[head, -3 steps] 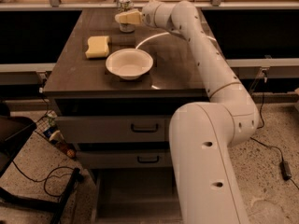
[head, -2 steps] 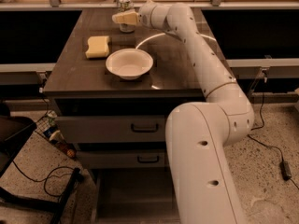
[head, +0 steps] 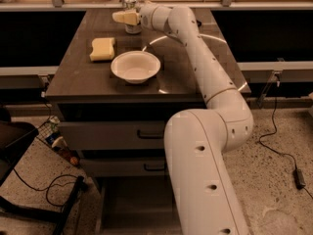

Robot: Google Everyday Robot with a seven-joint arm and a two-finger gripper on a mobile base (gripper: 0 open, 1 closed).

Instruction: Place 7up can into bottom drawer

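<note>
On the table (head: 78,80), a sponge (head: 102,48) lies at the left. At the far edge the gripper (head: 125,17) reaches across the can (head: 130,4); whether it grips cannot be told. A bowl (head: 135,66) sits nearer, mid-table. The bottom drawer (head: 132,204) stands open below.

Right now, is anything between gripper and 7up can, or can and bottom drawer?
Nothing visible separates the gripper, at the far edge of the table, from the 7up can. The white bowl sits between can and open bottom drawer.
</note>
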